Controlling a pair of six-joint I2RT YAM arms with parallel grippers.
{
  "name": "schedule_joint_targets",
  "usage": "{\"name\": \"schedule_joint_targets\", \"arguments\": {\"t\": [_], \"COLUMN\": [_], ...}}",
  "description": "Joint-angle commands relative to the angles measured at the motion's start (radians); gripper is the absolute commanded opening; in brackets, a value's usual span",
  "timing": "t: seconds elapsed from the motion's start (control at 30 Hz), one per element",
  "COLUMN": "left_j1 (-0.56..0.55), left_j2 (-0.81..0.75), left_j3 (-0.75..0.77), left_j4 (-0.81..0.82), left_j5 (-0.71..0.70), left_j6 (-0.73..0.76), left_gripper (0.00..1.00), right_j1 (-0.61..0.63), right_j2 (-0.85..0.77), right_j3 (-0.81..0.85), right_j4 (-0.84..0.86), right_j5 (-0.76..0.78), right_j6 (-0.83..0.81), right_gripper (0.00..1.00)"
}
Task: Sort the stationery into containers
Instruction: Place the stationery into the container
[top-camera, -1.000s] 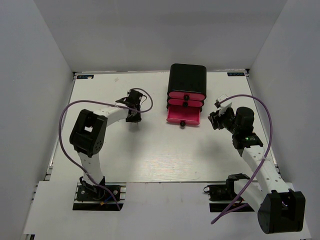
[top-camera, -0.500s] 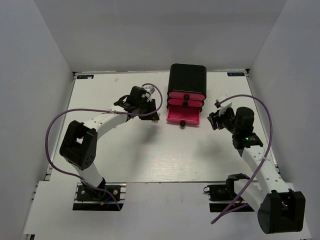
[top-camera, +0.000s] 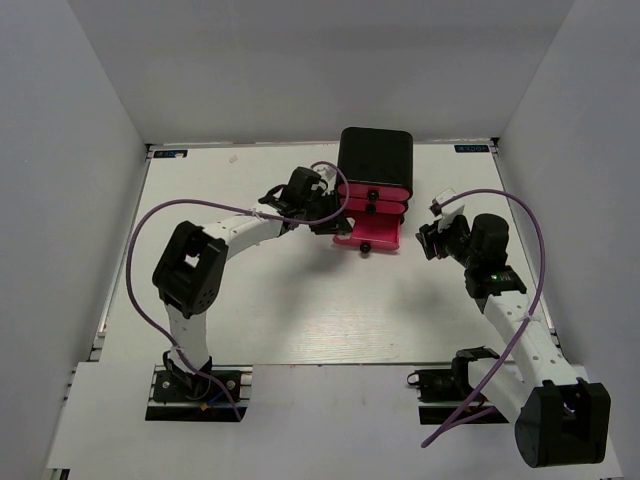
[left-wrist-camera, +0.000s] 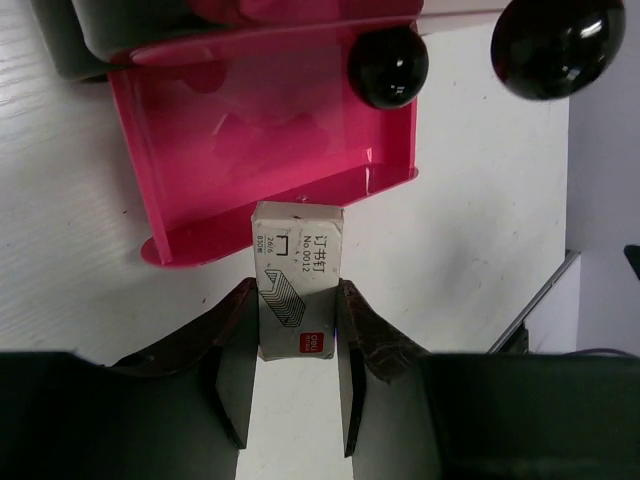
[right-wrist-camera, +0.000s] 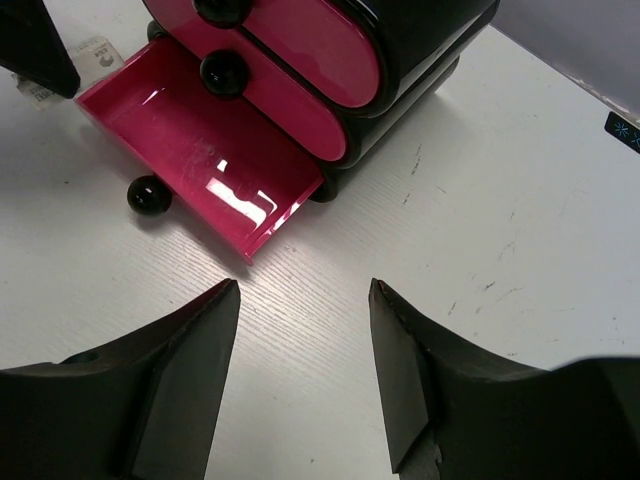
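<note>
My left gripper (top-camera: 326, 210) is shut on a small whitish staple box (left-wrist-camera: 298, 280), held by its sides. The box's far end sits over the near rim of the open bottom pink drawer (left-wrist-camera: 250, 130). That drawer (top-camera: 368, 232) is pulled out of the black cabinet (top-camera: 375, 155), and its inside looks bare in the right wrist view (right-wrist-camera: 200, 150). The two upper pink drawers (right-wrist-camera: 300, 60) are closed. My right gripper (top-camera: 432, 240) is open and empty, hovering over the table right of the cabinet, its own view centred on bare tabletop (right-wrist-camera: 305, 290). No pens or markers are in view.
Black round knobs stick out of the drawer fronts (right-wrist-camera: 148, 195). White walls enclose the table (top-camera: 300, 300) on three sides. The cabinet stands at the back middle. My left arm's purple cable (top-camera: 140, 240) loops over the left part of the table.
My left arm has swung right from the table's left-middle to the open bottom drawer, carrying the staple box. The right arm has not moved.
</note>
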Motion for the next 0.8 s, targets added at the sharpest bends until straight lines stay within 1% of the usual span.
{"name": "schedule_joint_targets", "arguments": {"t": [0.0,0.13,0.27,0.3,0.37,0.47,0.57,0.63,0.77], "left_j1": [-0.015,-0.024,-0.035,-0.035,-0.035,-0.044,-0.044,-0.044,-0.044], "left_j2": [-0.005,0.043,0.075,0.086,0.098,0.107,0.117,0.117,0.098], "left_j3": [0.064,0.122,0.164,0.174,0.188,0.207,0.207,0.207,0.207], "left_j4": [0.066,0.077,0.042,0.033,0.010,-0.003,-0.021,-0.021,-0.030], "left_j5": [-0.038,-0.090,-0.131,-0.131,-0.154,-0.164,-0.174,-0.174,-0.184], "left_j6": [-0.056,-0.084,-0.103,-0.104,-0.104,-0.104,-0.104,-0.104,-0.104], "left_gripper": [0.02,0.02,0.05,0.10,0.13,0.25,0.43,0.49,0.56], "right_j1": [-0.005,-0.007,-0.013,-0.011,-0.015,-0.015,-0.018,-0.021,-0.021], "right_j2": [-0.018,-0.021,-0.023,-0.024,-0.024,-0.024,-0.024,-0.023,-0.020], "right_j3": [-0.011,-0.014,-0.014,-0.013,-0.016,-0.014,-0.014,-0.016,-0.014], "right_j4": [0.042,0.039,0.039,0.039,0.039,0.037,0.037,0.036,0.031], "right_j5": [0.002,-0.004,-0.007,-0.009,-0.010,-0.015,-0.016,-0.026,-0.035], "right_j6": [0.006,0.007,0.007,0.007,0.007,0.009,0.009,0.009,0.001], "right_gripper": [0.60,0.60,0.60,0.60,0.60,0.60,0.60,0.60,0.60]}}
